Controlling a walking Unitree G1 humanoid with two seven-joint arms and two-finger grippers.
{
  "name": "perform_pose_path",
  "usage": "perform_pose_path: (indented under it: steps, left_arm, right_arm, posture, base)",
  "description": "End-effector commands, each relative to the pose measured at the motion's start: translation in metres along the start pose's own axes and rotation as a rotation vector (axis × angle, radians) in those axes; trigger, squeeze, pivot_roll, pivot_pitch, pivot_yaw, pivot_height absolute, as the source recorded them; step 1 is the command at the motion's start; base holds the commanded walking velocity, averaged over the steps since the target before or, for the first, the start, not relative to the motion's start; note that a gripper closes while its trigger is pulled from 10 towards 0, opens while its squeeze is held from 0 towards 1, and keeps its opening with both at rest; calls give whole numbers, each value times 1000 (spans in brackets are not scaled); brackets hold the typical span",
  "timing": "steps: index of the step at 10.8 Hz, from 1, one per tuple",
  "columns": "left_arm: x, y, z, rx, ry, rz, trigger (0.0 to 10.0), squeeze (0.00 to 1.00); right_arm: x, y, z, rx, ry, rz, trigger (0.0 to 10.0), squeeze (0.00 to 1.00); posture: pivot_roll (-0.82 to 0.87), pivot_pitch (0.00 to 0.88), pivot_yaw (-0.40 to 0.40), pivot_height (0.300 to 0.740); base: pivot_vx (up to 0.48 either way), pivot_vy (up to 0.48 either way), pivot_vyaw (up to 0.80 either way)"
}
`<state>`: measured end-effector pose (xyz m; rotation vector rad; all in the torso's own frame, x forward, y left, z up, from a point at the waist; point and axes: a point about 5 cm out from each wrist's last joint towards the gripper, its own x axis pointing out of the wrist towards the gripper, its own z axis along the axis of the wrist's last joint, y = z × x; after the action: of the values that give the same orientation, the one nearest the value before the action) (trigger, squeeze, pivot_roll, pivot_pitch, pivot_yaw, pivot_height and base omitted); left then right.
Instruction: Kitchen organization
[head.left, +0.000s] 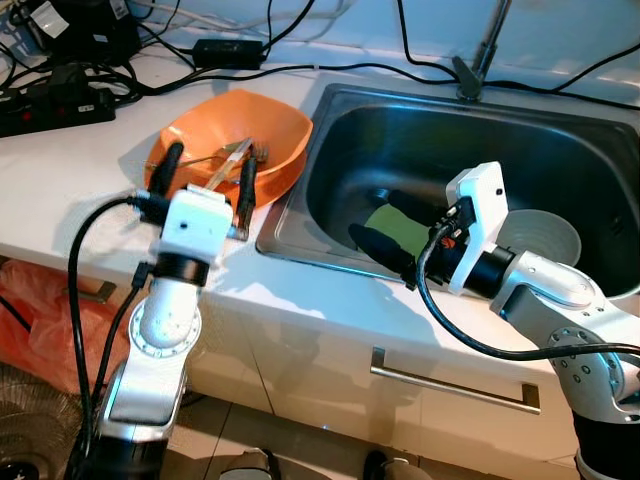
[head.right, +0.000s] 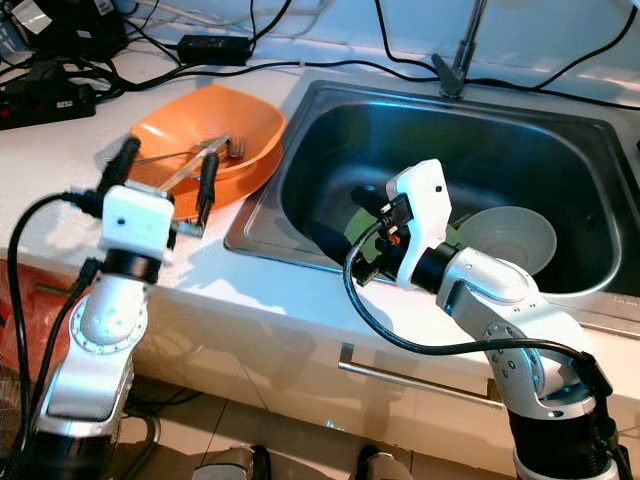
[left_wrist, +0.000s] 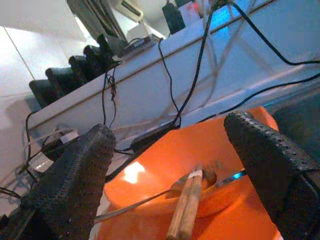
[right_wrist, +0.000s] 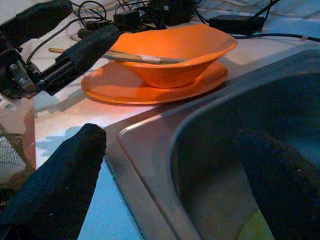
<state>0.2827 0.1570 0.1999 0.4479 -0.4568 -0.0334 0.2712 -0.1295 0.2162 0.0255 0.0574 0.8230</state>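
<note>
Left eye view: a white tabletop (head.left: 60, 190) with a steel sink (head.left: 330, 120) set into it. An orange bowl (head.left: 270, 140) sits on an orange plate (head.left: 275, 190) on the tabletop, just beside the sink's left rim. Chopsticks (head.left: 228, 165) and metal cutlery (head.left: 258, 153) lie in the bowl. The left end effector (head.left: 207, 178) is at the bowl's near side, its two black fingers spread apart and holding nothing. The right end effector (head.left: 388, 228) reaches into the sink, fingers apart, just over a yellow-green plate (head.left: 395, 228) on the sink floor. A pale grey bowl (head.left: 550, 235) lies in the sink beside the right arm. Black cables (head.left: 300, 68) and a power strip (head.left: 50, 105) lie along the back of the tabletop.

Right eye view: the same scene. A faucet (head.right: 462, 45) rises behind the sink. A cabinet handle (head.right: 420, 380) shows on the front below.

Left wrist view: two textured black fingers (left_wrist: 75, 180) stand wide apart on either side of the orange bowl, with the chopsticks and cutlery between them. Cables hang behind.

Right wrist view: two black fingers (right_wrist: 55, 190) stand apart over the sink's rim. Beyond them the orange bowl rests on its plate, chopsticks across it, and the left end effector hovers near the bowl. A sliver of yellow-green shows at the sink floor.
</note>
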Motion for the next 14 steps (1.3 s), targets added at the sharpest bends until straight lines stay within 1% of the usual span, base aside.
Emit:
perform_pose_path:
  steps: [1, 2, 3, 4, 5, 6, 7, 8, 9, 10, 12, 13, 14]
  left_arm:
    - [2, 5, -3, 15, 2, 30, 10000, 0]
    - [6, 6, 0, 12, -11, 40, 10000, 0]
    - [9, 5, 8, 13, -48, 40, 10000, 0]
    - [7, 7, 8, 13, -48, 51, 10000, 0]
    - [2, 9, 4, 22, -32, 58, 10000, 0]
    - [-1, 14, 4, 36, -31, 79, 10000, 0]
    - [-1, 15, 5, 35, -32, 85, 10000, 0]
    - [-2, 14, 3, 36, -23, 81, 10000, 0]
    - [-8, 10, -7, 40, 16, 57, 10000, 0]
    - [-11, 8, -11, 45, 26, 48, 10000, 0]
    - [-13, 9, -2, 47, -8, 39, 10000, 0]
    - [-18, 9, -1, 43, -8, 27, 10000, 0]
    - [-26, 8, -7, 55, 8, 14, 10000, 0]
  right_arm:
    - [-1, 4, 0, -7, 7, 26, 10000, 0]
    - [-1, 4, 0, -7, 6, 24, 10000, 0]
    - [0, 4, 0, -8, 4, 21, 10000, 0]
    - [0, 4, 0, -9, 4, 20, 10000, 0]
    - [0, 4, 0, -9, 5, 20, 10000, 0]
    - [-1, 4, -1, -8, 9, 20, 10000, 0]
    - [-1, 4, -1, -8, 10, 21, 10000, 0]
    - [0, 4, -1, -8, 10, 21, 10000, 0]
    - [1, 4, -1, -9, 9, 21, 10000, 0]
    - [1, 4, -1, -11, 9, 21, 10000, 0]
    - [0, 4, -2, -13, 12, 18, 10000, 0]
    - [1, 3, -2, -13, 12, 18, 10000, 0]
    - [1, 4, -2, -13, 12, 21, 10000, 0]
  posture:
    - [8, 121, 8, 740]
    - [9, 119, 9, 740]
    - [8, 119, 11, 740]
    - [8, 119, 12, 740]
    - [7, 120, 10, 740]
    - [8, 120, 8, 740]
    - [10, 118, 7, 740]
    - [11, 117, 8, 740]
    - [12, 115, 9, 740]
    - [9, 114, 11, 740]
    - [10, 114, 9, 740]
    - [12, 114, 9, 740]
    - [16, 116, 6, 740]
  base:
    - [0, 0, 0]
    - [0, 0, 0]
    - [0, 0, 0]
    - [0, 0, 0]
    - [0, 0, 0]
    - [0, 0, 0]
    - [0, 0, 0]
    - [0, 0, 0]
    - [0, 0, 0]
    - [0, 0, 0]
    - [0, 0, 0]
    - [0, 0, 0]
    - [0, 0, 0]
